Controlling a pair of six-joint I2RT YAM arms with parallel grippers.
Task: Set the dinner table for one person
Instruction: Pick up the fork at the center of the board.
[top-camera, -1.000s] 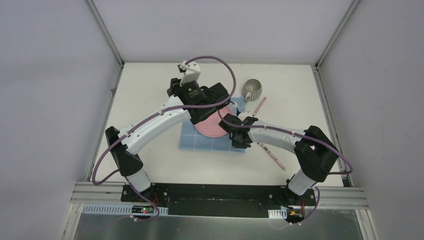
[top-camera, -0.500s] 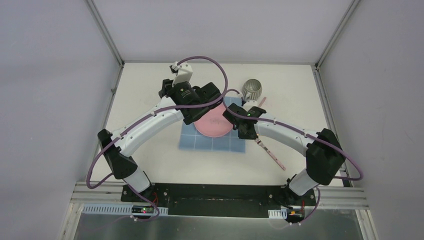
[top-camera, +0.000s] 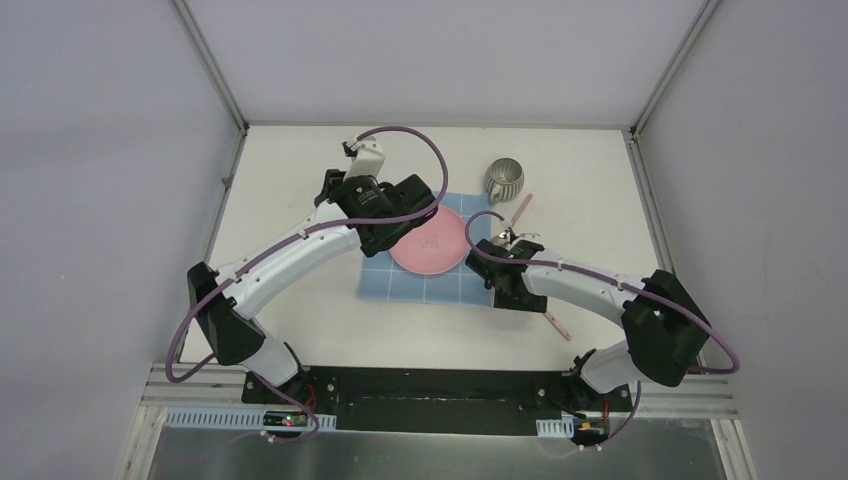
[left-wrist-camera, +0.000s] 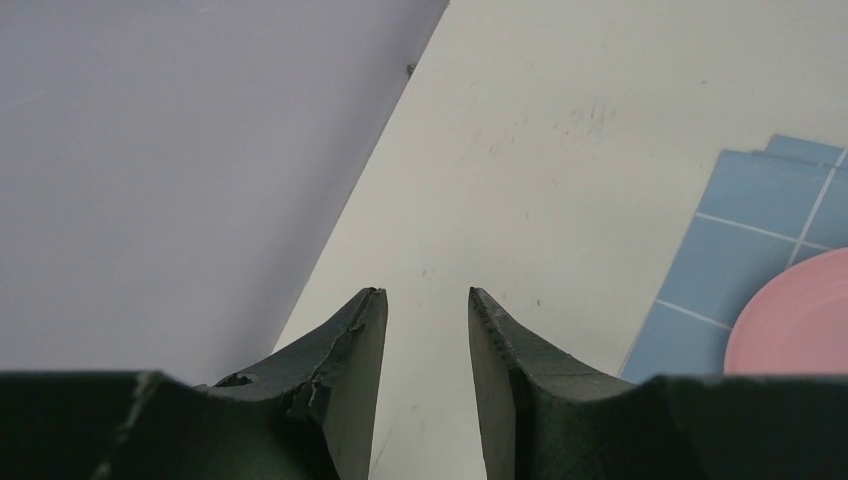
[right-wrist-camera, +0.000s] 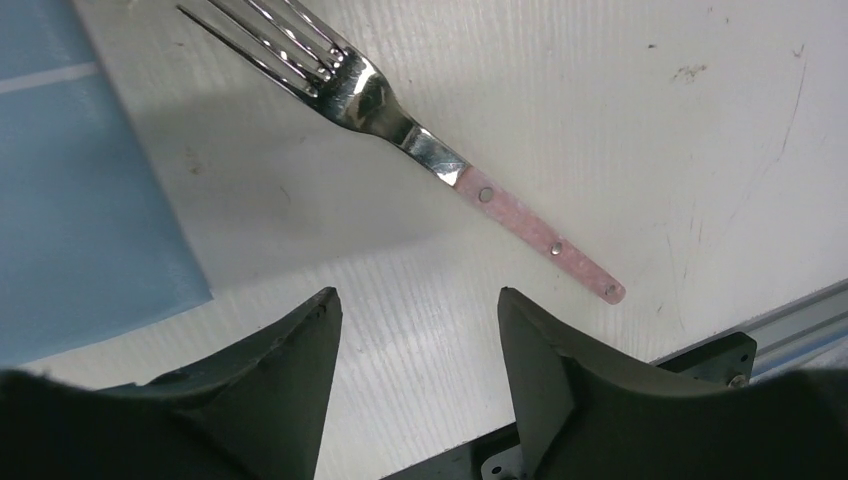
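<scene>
The off-white dinner table carries a light-blue grid cloth with a pink plate on it. A fork with a pink handle lies on the bare table just right of the cloth. My right gripper is open and empty just short of the fork, not touching it; in the top view the right gripper covers the fork's tines. My left gripper stands open with nothing between its fingers, over bare table left of the cloth and plate.
A ribbed metal cup stands at the back right. Beside it lies a second pink-handled utensil. Walls and aluminium rails bound the table; the near rail shows close behind the fork's handle.
My right gripper has gone from shut to open and swung toward the near right, above the fork. The left arm has drawn back to the left, uncovering the plate.
</scene>
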